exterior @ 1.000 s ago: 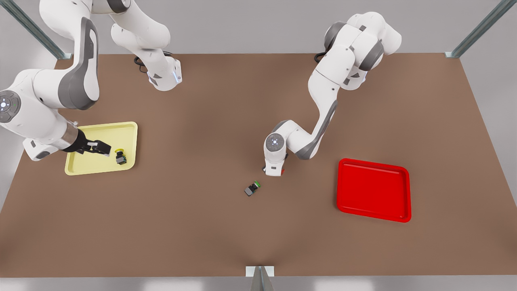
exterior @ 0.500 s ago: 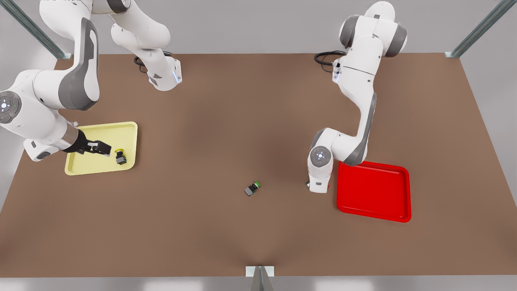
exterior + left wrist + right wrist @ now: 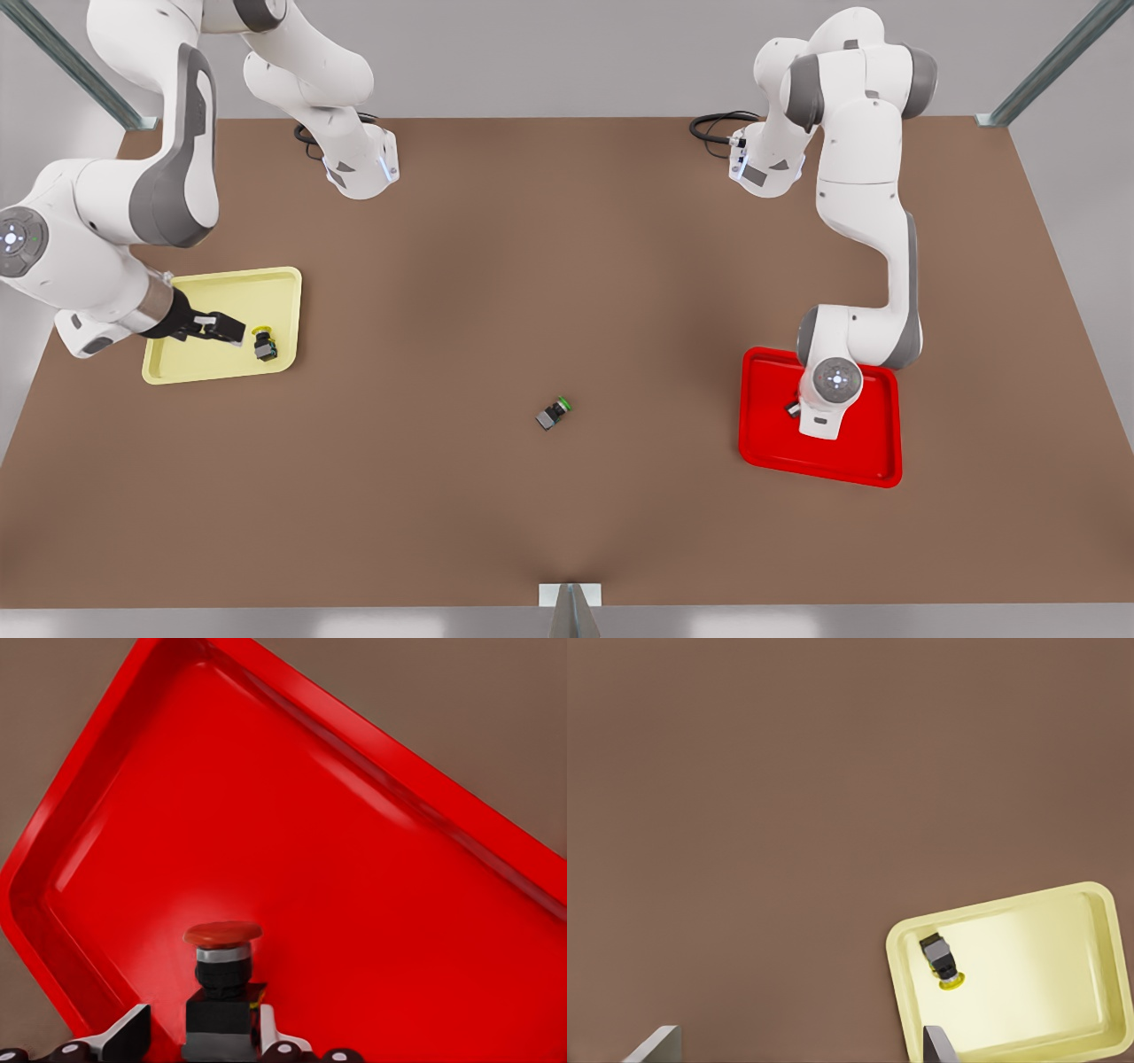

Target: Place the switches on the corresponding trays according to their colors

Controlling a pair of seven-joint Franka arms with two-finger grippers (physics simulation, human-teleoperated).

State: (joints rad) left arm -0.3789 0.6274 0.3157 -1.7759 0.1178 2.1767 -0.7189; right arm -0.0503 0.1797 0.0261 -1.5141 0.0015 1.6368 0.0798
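The left pincer (image 3: 204, 1047) hangs over the red tray (image 3: 864, 461), its fingers (image 3: 124, 1036) closed on the dark body of the red switch (image 3: 221, 979), whose cap points away from the wrist. The right pincer (image 3: 221, 329) hovers above the yellow tray (image 3: 221, 283) with fingers spread wide and empty; the yellow switch (image 3: 263, 344) lies well below its tips, inside that tray. A green-capped switch (image 3: 554, 413) lies on the brown surface (image 3: 532, 266), well apart from both pincers.

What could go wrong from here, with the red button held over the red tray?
The left tool grips the red switch upright near one rim of the red tray. Once released, it might topple or roll towards that rim.
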